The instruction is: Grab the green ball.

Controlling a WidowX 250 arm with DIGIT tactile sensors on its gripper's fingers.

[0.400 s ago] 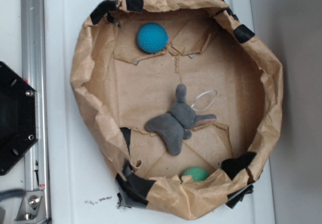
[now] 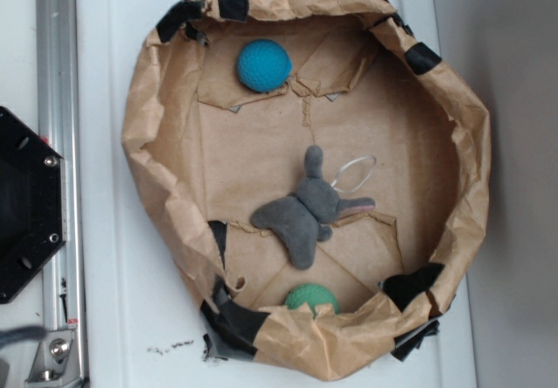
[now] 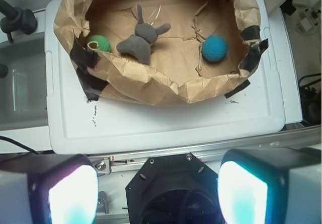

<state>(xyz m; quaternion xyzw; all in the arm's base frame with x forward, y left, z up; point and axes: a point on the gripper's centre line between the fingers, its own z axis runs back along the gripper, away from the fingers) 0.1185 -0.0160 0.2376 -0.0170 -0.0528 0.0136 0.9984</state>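
Note:
The green ball (image 2: 312,298) lies inside the brown paper bowl (image 2: 139,135), against its lower wall just below the grey plush toy (image 2: 305,214). In the wrist view the green ball (image 3: 99,44) sits at the bowl's left side, next to the plush toy (image 3: 141,40). My gripper (image 3: 158,183) is open, with its two pale fingers (image 3: 73,194) wide apart and nothing between them. It hovers over the black robot base (image 3: 171,189), well short of the bowl and far from the ball.
A teal-blue ball (image 2: 263,65) rests at the bowl's far side. The crumpled, black-taped bowl rim (image 3: 166,85) stands between my gripper and the ball. The bowl sits on a white lid (image 2: 131,275). A metal rail (image 2: 54,100) and the black base (image 2: 26,205) lie at the left.
The green ball has rolled a short way left along the bowl's lower wall. The plush toy and the teal ball have not moved.

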